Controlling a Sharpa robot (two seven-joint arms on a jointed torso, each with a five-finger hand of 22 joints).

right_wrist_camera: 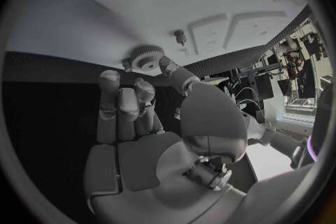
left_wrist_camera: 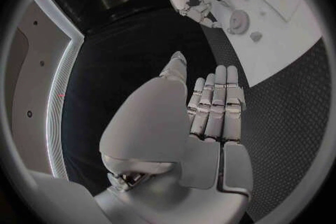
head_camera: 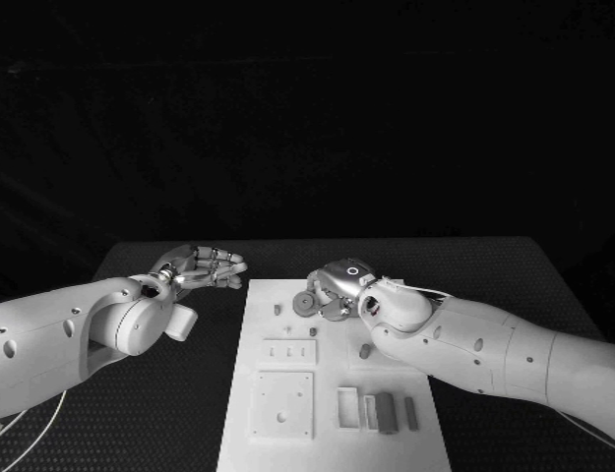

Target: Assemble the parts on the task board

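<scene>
The white task board (head_camera: 322, 438) lies in the middle of the black table. A round grey gear (head_camera: 307, 303) rests near the board's far end, and shows as well in the left wrist view (left_wrist_camera: 238, 22) and the right wrist view (right_wrist_camera: 147, 58). My right hand (head_camera: 341, 288) hovers just beside the gear with its fingers spread and nothing in its grasp; its thumb tip (right_wrist_camera: 167, 63) sits against the gear's rim. My left hand (head_camera: 203, 267) hangs over the bare table left of the board's far corner, with its fingers (left_wrist_camera: 217, 101) stretched out side by side, holding nothing.
Small pegs (head_camera: 277, 308) (head_camera: 317, 331) (head_camera: 365, 350) stand along the board's middle. Two square recessed plates (head_camera: 283, 401) sit on its near left, and several grey bars (head_camera: 378, 411) lie on its near right. Black mat lies on both sides of the board.
</scene>
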